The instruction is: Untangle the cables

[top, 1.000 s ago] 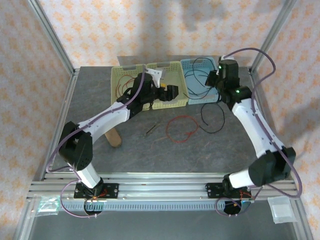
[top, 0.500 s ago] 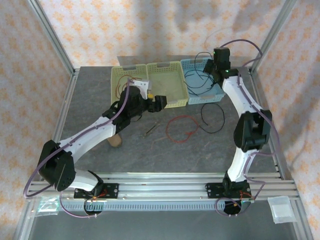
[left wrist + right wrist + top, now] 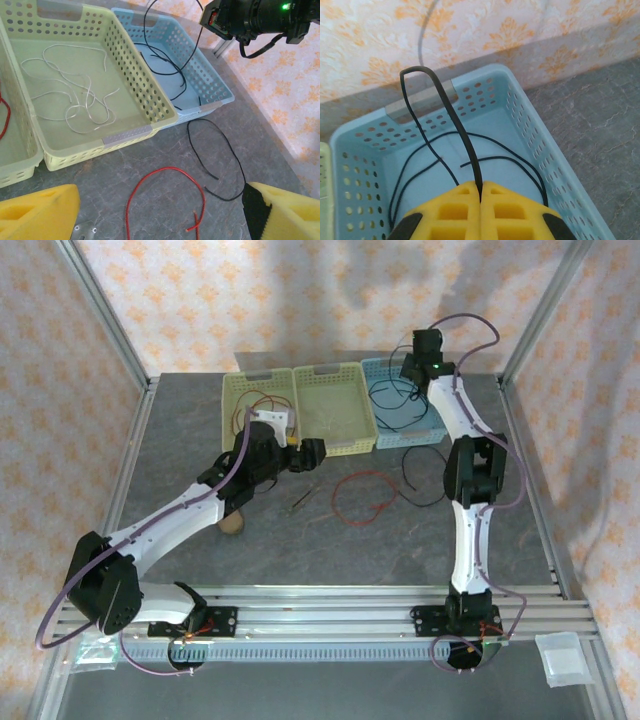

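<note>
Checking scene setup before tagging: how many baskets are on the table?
3, side by side along the far side: left yellow-green basket, middle yellow-green basket, blue basket on the right. None looks hidden.

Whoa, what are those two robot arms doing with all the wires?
They are sorting tangled cables. The right gripper is pinched shut on a black cable, holding it above the blue basket. The left gripper is open, hovering to the left of a red cable and a second black cable that lie on the table. White cables lie in the middle basket.
</note>
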### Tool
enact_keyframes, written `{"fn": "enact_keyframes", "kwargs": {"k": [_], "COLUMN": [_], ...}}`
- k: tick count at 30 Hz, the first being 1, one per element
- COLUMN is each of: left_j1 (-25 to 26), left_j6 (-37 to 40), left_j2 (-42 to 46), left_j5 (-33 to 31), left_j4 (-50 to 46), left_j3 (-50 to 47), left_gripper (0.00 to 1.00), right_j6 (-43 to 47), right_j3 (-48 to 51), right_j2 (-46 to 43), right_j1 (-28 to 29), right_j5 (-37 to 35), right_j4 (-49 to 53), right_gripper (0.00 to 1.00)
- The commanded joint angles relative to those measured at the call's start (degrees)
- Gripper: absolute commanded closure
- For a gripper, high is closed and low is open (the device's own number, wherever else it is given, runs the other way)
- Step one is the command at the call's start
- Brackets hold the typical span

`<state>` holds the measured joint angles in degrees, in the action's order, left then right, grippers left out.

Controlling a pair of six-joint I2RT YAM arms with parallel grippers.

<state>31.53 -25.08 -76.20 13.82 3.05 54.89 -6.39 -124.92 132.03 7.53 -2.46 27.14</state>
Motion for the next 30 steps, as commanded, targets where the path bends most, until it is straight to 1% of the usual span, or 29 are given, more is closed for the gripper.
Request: {"fn": "enact_keyframes", "kwargs": {"k": [1,4,7,10,12,15,19,21,25,30], "left_j1": [1.0,2.1,3.4,4.6,5.4,6.8,9.6,10.5,12.0,13.9], "left_j6": [-0.4,0.1,0.7,0.8,0.7,0.3,-0.5,-0.9,-2.2,-3.0], "left_j2": [0.4,-0.7,-2.1,-3.7,-4.8,-7.5,-11.7,-13.8,-17.6,-22.5], "left_j5": [-2.2,-3.2,-4.7,-5.6,-5.8,-6.3,-11.0,-12.0,-11.7,-11.0], "left_j4": [-2.0,-3.1,-4.3,-5.2,-5.0,-5.3,-7.2,-7.6,-6.5,-5.8], "left_j3": [0.0,0.7,1.8,2.9,3.6,5.4,8.7,10.1,12.1,15.2], "left_gripper": [0.14,0.14,0.14,0.14,0.14,0.14,0.14,0.15,0.15,0.15], "right_j6": [0.7,0.5,0.4,0.3,0.1,-0.5,-1.5,-2.1,-2.3,-4.4], "right_j3": [-2.8,-2.7,-2.1,-0.8,1.4,7.4,17.6,23.5,36.4,49.1], "right_j2": [1.2,0.2,-1.6,-4.0,-6.6,-11.9,-19.8,-23.8,-32.5,-41.2], "right_j1": [-0.2,-0.3,-0.2,-0.3,-0.2,-0.2,-0.1,0.2,1.0,1.6], "right_j5": [-1.6,-0.6,0.1,0.3,0.9,1.9,3.5,3.2,3.6,4.1], "right_j4": [4.1,4.2,4.1,4.5,4.4,3.1,2.7,2.7,1.4,2.1], "right_gripper": [0.92,0.84,0.78,0.75,0.75,0.75,0.76,0.76,0.77,0.77]}}
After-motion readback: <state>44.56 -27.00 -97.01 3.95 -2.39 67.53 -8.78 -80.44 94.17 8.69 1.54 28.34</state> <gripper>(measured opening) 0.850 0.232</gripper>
